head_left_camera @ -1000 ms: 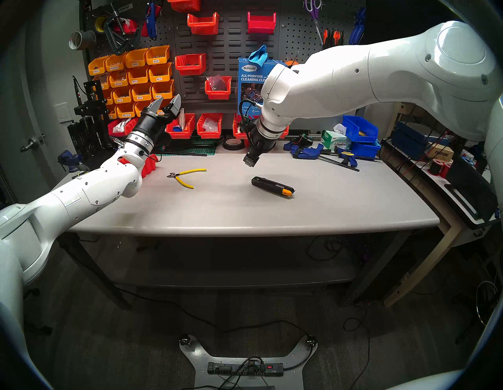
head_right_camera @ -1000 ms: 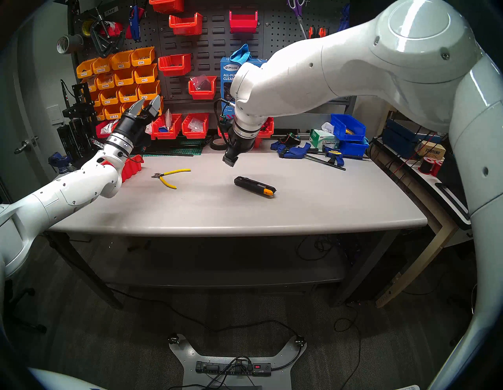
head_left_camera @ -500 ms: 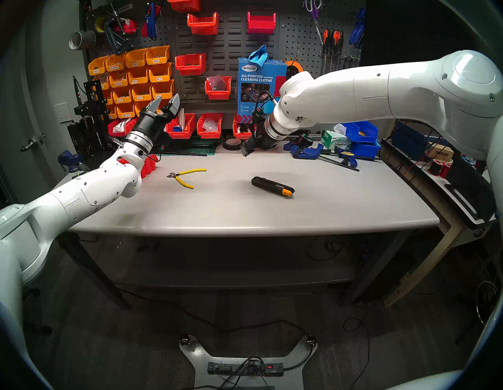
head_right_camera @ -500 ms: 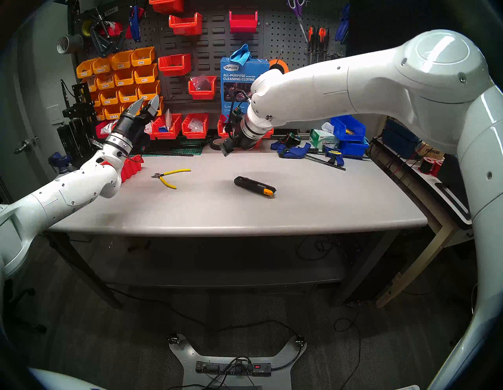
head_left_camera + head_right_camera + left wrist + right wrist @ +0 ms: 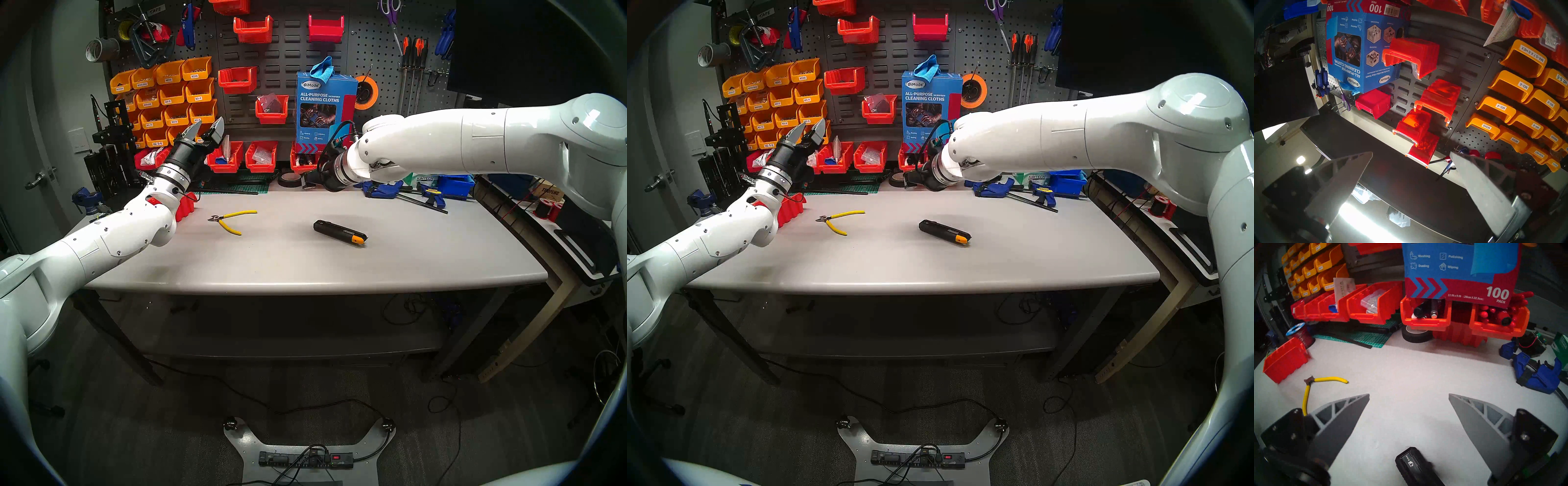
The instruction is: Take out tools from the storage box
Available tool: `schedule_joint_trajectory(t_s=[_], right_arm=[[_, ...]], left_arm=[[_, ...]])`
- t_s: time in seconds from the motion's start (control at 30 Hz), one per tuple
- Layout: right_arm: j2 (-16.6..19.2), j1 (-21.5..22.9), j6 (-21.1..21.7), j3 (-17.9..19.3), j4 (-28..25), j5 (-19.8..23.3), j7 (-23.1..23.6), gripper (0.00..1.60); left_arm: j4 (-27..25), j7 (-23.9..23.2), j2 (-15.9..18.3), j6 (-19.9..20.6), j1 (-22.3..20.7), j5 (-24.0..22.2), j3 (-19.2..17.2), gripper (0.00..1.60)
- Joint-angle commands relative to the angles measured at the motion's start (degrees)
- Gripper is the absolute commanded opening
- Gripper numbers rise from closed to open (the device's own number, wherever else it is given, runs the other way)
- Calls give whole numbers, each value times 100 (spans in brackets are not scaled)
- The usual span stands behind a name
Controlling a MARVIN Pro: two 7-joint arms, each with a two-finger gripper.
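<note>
both grippers, left gripper (image 5: 207, 129) & right gripper (image 5: 1409, 396), wide open, empty; blue box (image 5: 324, 108) reads "unimade all-purpose cleaning cloths", "100 pack"

Blue clamps (image 5: 383, 188) lie at the back right of the grey counter (image 5: 305, 264), beside a tissue box (image 5: 424, 178) and blue bins (image 5: 454, 183). A tape roll (image 5: 290, 179) and a green mat (image 5: 244, 185) sit along the back edge. A blue cloth box (image 5: 325, 112) stands on red bins (image 5: 261, 157); yellow bins (image 5: 169, 98) hang on the pegboard (image 5: 366, 44).
</note>
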Motion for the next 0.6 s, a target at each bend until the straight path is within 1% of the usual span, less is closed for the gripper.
schedule_joint_trajectory(t_s=[0.0,0.1,0.13,0.23,0.33,0.37,0.4,0.43,0.47,0.53,0.57], right_arm=[[382,-193,-679,315,-222,20,-577,160],[489,-323,-1026,399,-315,24,-705,160],[535,-383,-1054,481,-323,38,-744,160],[644,-539,-1345,639,-382,75,-782,160],[700,-667,-1692,718,-483,-46,-846,160],[674,-672,-1711,682,-496,-206,-831,160],[620,-636,-1894,569,-523,-257,-810,160],[534,-552,-1989,398,-528,-379,-775,160],[488,-520,-1939,364,-501,-461,-793,160],[378,-383,-1704,184,-444,-755,-756,160],[378,-383,-1704,184,-444,-755,-756,160]], left_arm=[[-4,10,-4,57,-97,5,-70,160],[-8,3,-3,57,-95,13,-73,160],[-10,0,-2,56,-95,15,-74,160],[-14,-7,-1,55,-93,22,-76,160],[-13,-9,-2,58,-91,26,-81,160],[-11,-5,-4,60,-90,25,-83,160],[-9,-3,-5,61,-89,26,-85,160],[-8,-2,-5,62,-88,26,-87,160],[-8,-3,-6,61,-87,27,-88,160],[-13,-9,-3,59,-88,31,-87,160],[-13,-9,-3,59,-88,31,-87,160]])
